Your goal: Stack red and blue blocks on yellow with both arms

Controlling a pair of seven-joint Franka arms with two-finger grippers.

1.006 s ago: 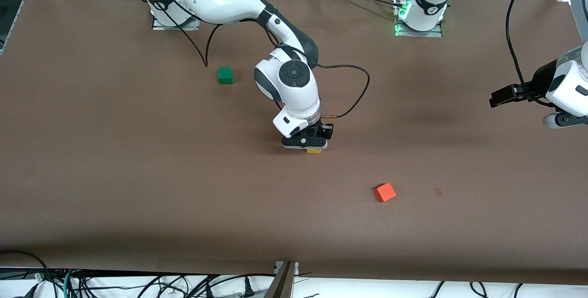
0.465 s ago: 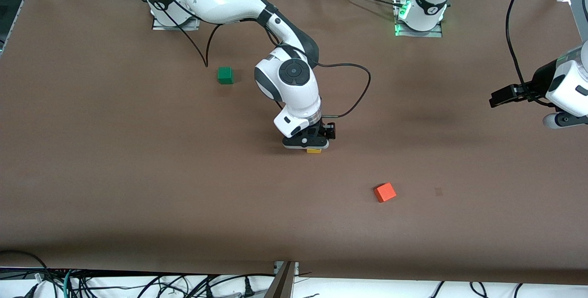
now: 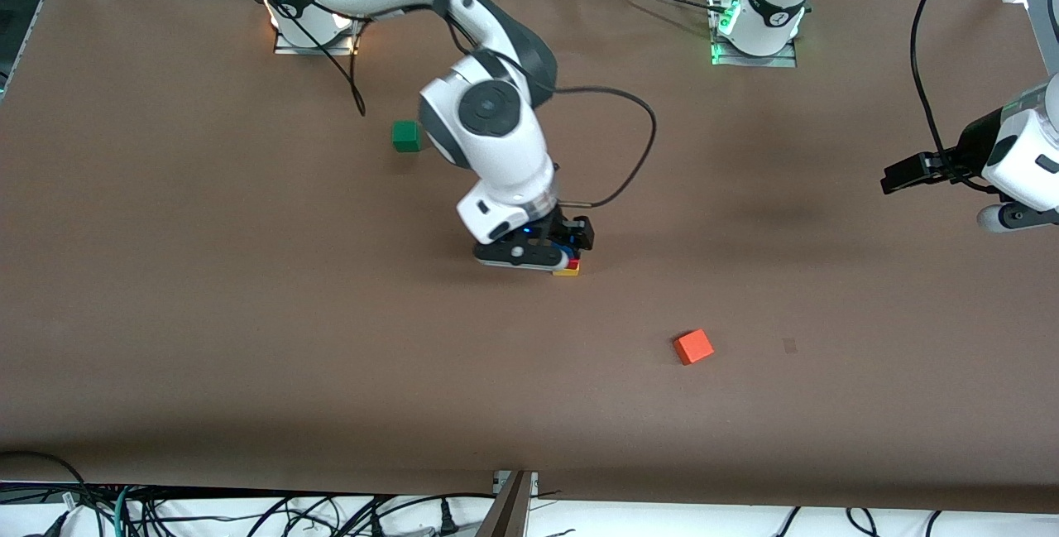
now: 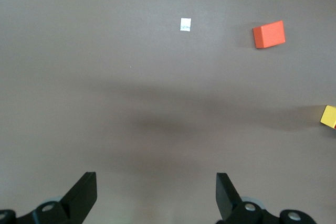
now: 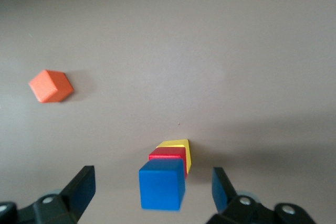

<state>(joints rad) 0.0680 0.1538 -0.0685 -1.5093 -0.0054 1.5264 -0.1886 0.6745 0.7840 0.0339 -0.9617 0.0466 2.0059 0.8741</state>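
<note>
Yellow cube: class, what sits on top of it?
On the yellow cube sits the red cube, then the blue cube on top. The open right hand hangs over them; the cubes' touching faces are hidden.

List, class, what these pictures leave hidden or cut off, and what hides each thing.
- Front view: right gripper covers most of the stack; only slivers of the yellow cube and red cube show.
- Front view: left gripper is seen side-on, its fingers hard to read.
- Left wrist view: yellow cube cut by the edge.
</note>
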